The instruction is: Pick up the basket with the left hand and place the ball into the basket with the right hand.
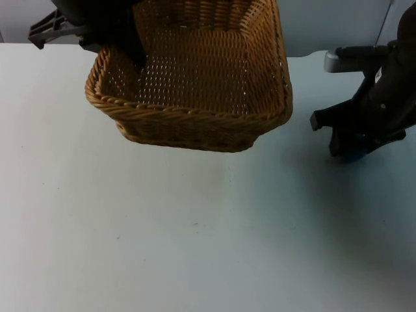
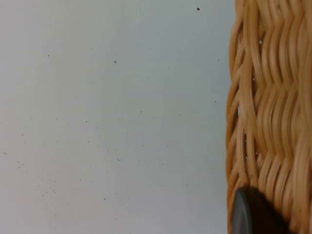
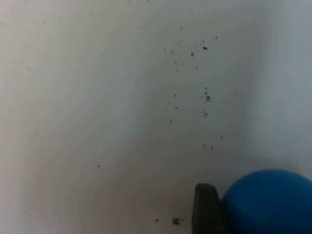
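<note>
Above table, left claw [image 1: 133, 49] gripping basket [image 1: 195, 110], right claw [image 1: 354, 151] around ball [image 3: 270, 202]

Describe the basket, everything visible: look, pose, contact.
The basket is rectangular, woven of tan wicker, with a thick braided rim and open weave in its floor and walls. It looks empty. It hangs tilted above the white table, its near wall lowest, casting a faint shadow below. The left gripper holds it at the rim near the far left corner; in the left wrist view a black fingertip lies against the weave. Nothing else touches it.
</note>
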Action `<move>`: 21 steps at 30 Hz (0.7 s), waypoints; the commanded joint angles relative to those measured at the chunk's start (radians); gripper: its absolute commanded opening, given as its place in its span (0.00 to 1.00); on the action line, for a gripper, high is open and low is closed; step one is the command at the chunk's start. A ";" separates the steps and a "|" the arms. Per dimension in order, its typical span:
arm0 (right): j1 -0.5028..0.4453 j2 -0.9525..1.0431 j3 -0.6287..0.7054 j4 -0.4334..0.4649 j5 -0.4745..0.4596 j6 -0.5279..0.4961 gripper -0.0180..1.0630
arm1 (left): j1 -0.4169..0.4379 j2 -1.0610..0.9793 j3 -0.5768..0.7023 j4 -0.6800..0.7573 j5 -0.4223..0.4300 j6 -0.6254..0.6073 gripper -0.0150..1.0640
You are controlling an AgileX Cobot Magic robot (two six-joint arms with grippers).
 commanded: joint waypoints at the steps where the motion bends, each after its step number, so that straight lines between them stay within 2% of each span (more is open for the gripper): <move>1: 0.006 -0.006 -0.007 0.002 0.001 0.006 0.02 | 0.000 -0.017 -0.001 -0.019 -0.009 0.001 0.01; 10: 0.018 -0.130 -0.007 0.003 0.054 0.006 0.02 | 0.000 -0.017 -0.001 -0.023 -0.004 0.001 0.01; 21: 0.097 -0.375 -0.007 -0.005 0.136 -0.003 0.02 | 0.000 -0.017 -0.001 -0.023 -0.004 0.001 0.01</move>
